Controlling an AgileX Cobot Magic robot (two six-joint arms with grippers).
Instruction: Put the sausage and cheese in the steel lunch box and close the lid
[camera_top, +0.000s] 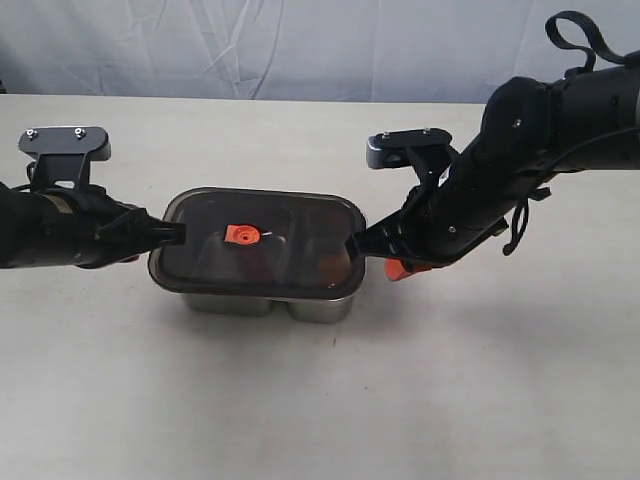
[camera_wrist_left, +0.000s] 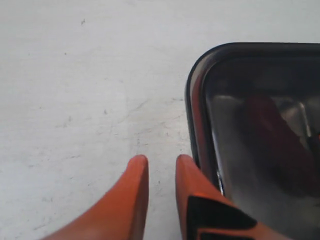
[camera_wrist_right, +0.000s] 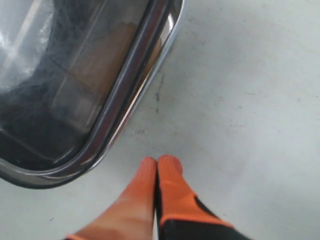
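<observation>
The dark lid (camera_top: 205, 262) is blurring the sausage (camera_wrist_left: 274, 137) into a dim red smear and the cheese (camera_wrist_right: 102, 57) into a brownish patch, while both wrist views' edges are cutting off most of the lunch box (camera_top: 320, 308).

lid (camera_top: 200, 250) on steel lunch box (camera_top: 320, 308) | sausage (camera_wrist_left: 272, 140), cheese (camera_wrist_right: 100, 65) inside | all on table (camera_top: 300, 400)

Table (camera_wrist_left: 75, 100): pale, lightly scuffed.
Left gripper (camera_wrist_left: 161, 167): orange fingers (camera_wrist_left: 132, 195) narrowly parted, only table showing between them.
Lid (camera_wrist_left: 197, 95): dark rounded corner, just beside one fingertip; contact unclear.
Sausage (camera_wrist_left: 272, 135): dim red blur under the lid.
</observation>
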